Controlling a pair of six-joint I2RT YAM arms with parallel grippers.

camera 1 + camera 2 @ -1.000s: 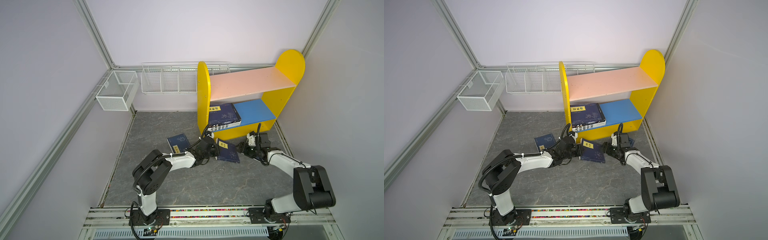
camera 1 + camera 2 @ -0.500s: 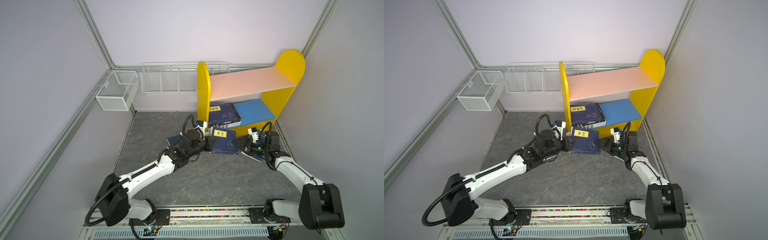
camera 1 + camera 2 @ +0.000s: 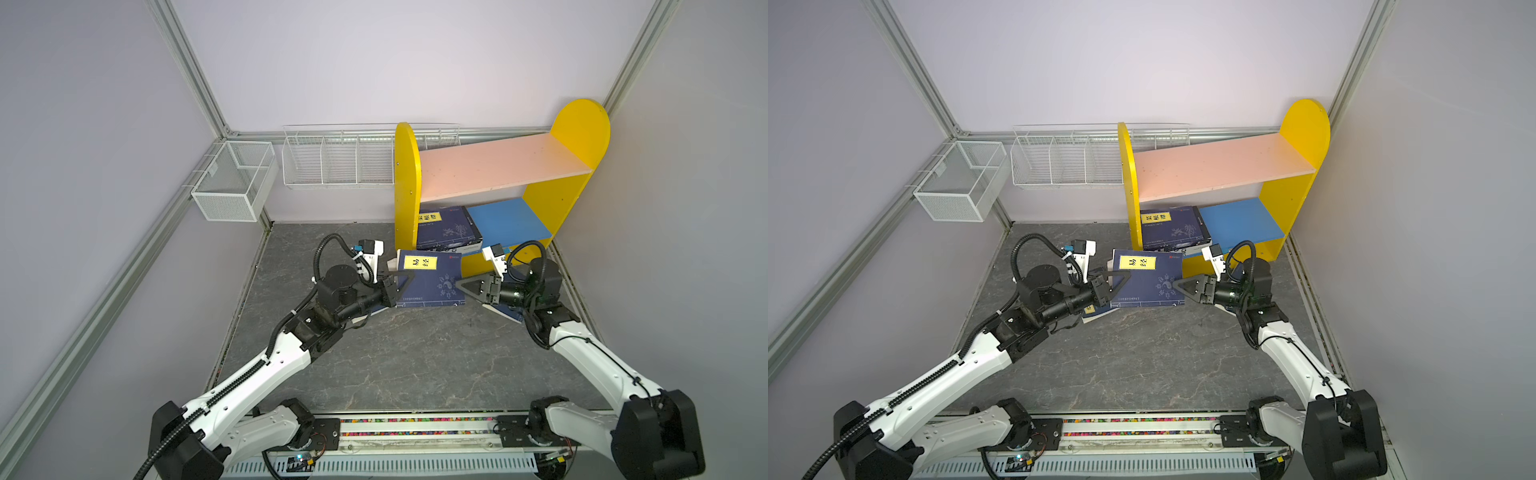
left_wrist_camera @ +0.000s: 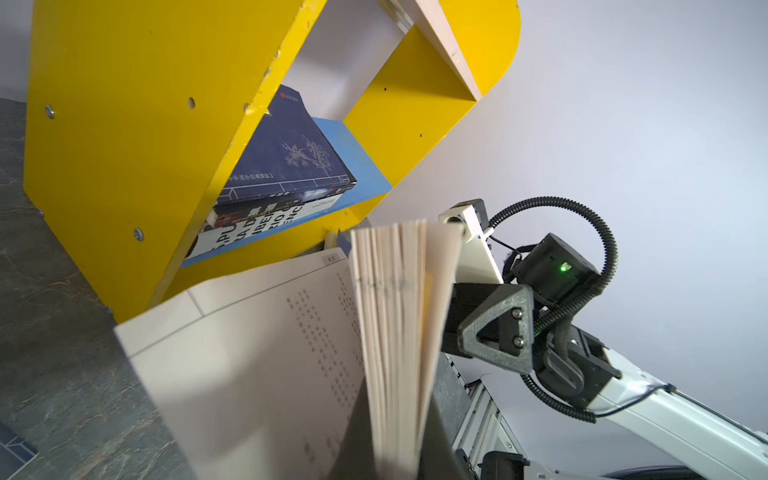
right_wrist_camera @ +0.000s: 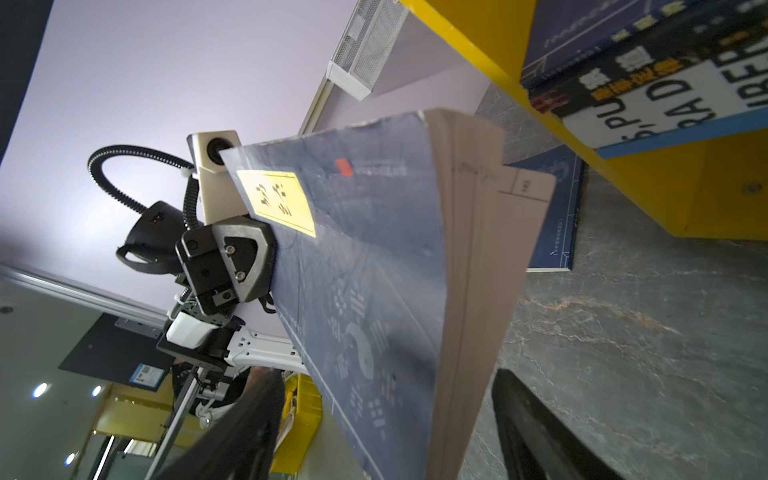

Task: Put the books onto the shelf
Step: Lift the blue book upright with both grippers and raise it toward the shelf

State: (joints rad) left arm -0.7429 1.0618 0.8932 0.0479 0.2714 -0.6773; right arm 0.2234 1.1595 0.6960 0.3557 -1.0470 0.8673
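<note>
While your left pincer (image 3: pixel 405 279) clenched the navy book (image 3: pixel 436 284) at mid-frame, your right pincer (image 3: pixel 462 286) stood released astride its opposite edge. Its pages (image 4: pixel 395 316) fanned loose.

a robot lab cell: plain walls (image 3: pixel 374 62), aluminium framing (image 3: pixel 189 70).

A grey marbled floor (image 3: pixel 415 365) lies ahead of me, veined with pale cracks. Lilac walls (image 3: pixel 374 62) close it in on three sides, and aluminium posts (image 3: pixel 193 70) run up the corners. A white mesh basket (image 3: pixel 226 205) hangs on my left wall. Just beside it, a longer wire rack (image 3: pixel 336 166), split into compartments, hangs on the back wall. A metal rail (image 3: pixel 415 432) runs along my near edge, above a slotted cable duct (image 3: pixel 374 461).
</note>
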